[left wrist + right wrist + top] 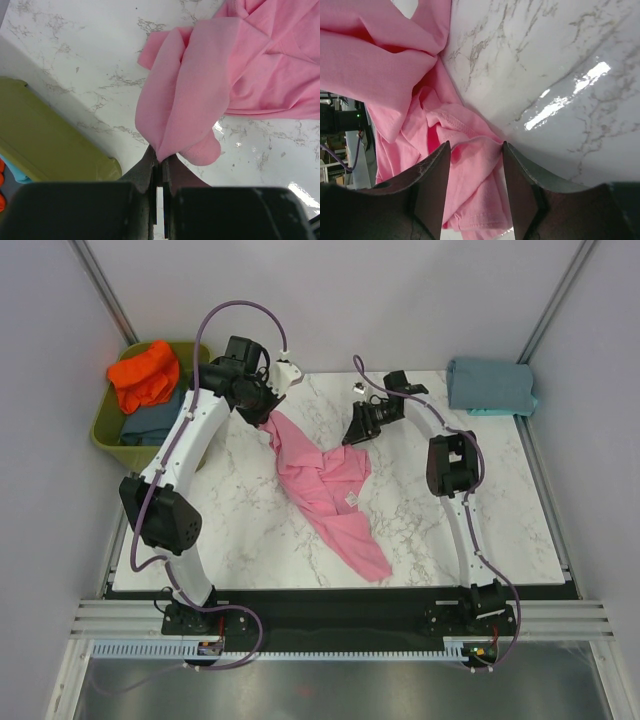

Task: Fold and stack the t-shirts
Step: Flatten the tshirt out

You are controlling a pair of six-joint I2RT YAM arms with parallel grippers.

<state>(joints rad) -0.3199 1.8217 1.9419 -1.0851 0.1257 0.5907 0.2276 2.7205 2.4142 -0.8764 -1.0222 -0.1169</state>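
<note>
Left gripper pinched tight on a corner of the pink t-shirt near the table's 11 o'clock. Shirt trails crumpled toward 5 o'clock. Right gripper at the shirt's 1 o'clock edge, jaws half-wide, straddling a pink fold, not clamped.

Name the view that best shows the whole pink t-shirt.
Top external: the pink t-shirt is fully in frame there. Left wrist shows only a pinched fold and nearby cloth; right wrist only crumpled folds.
</note>
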